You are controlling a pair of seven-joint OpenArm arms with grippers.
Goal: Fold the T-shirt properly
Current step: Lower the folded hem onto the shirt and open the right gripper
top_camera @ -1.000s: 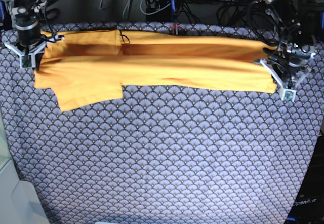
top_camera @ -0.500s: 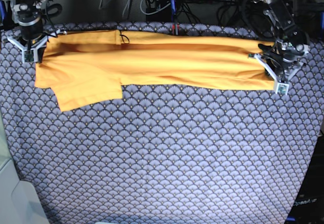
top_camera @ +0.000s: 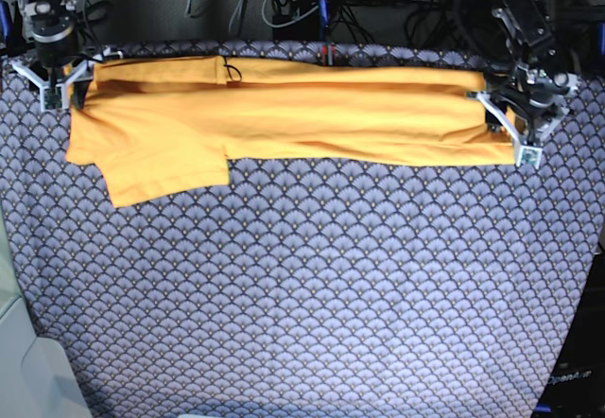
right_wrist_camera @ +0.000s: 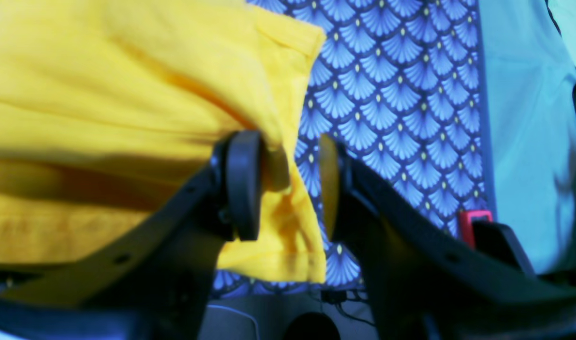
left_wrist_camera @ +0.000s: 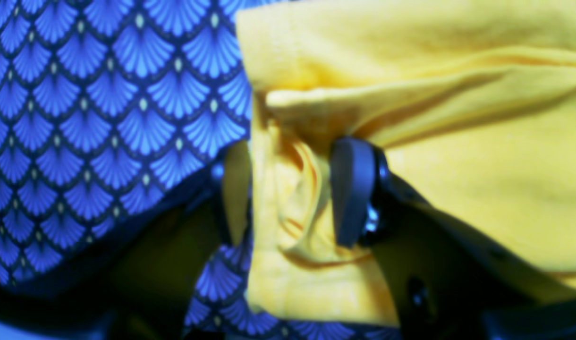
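With both the left gripper (left_wrist_camera: 288, 193) and right gripper (right_wrist_camera: 288, 184) parted and cloth loose between their jaws, lift them straight clear so the T-shirt (top_camera: 284, 115), lengthwise-folded on the table (top_camera: 312, 295), stays flat.

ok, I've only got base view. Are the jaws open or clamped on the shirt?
Observer: The left wrist view shows the left gripper open, with a bunched edge of the T-shirt sitting between the spread jaws.
Operator: And the right?
Observer: The right gripper is open too. The shirt corner lies against one pad, and the tablecloth shows in the gap to the other.
Operator: Wrinkles at the left end?
Observer: Yes, a raised fold runs across the cloth just beyond the jaws.
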